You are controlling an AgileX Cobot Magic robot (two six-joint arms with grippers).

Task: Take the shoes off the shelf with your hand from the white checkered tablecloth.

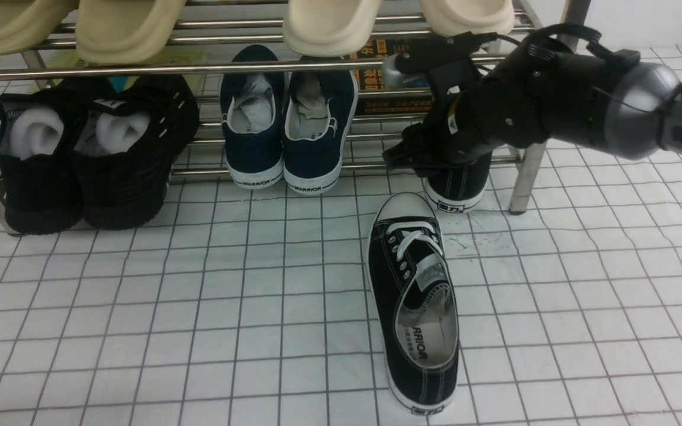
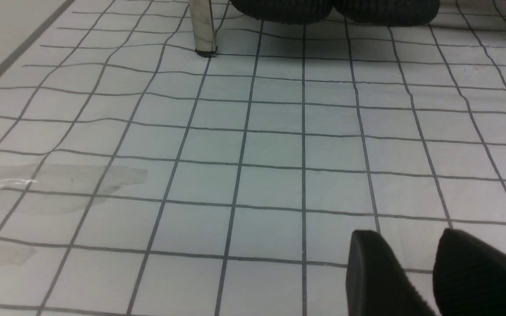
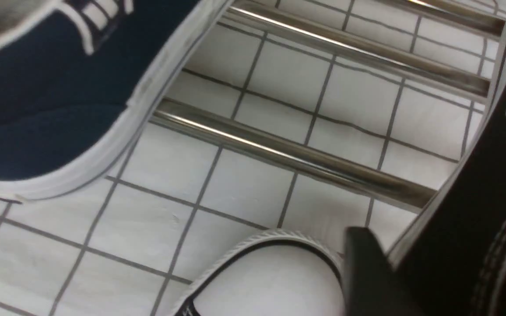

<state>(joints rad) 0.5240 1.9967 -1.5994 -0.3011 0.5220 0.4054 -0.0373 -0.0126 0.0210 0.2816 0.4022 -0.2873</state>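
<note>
At the near left, the left gripper is held low over the checkered tablecloth, its fingers apart with only cloth seen between them. Right of centre, one black lace-up sneaker is laid flat on the cloth, toe pointed toward the shelf. Just beyond it, the second sneaker is seen on the shelf's bottom bars at the right end, heel turned near. The right gripper is set on this heel; whether it is clamped cannot be told. Further left, a navy pair and a black mesh pair are ranged, with beige slippers above.
</note>
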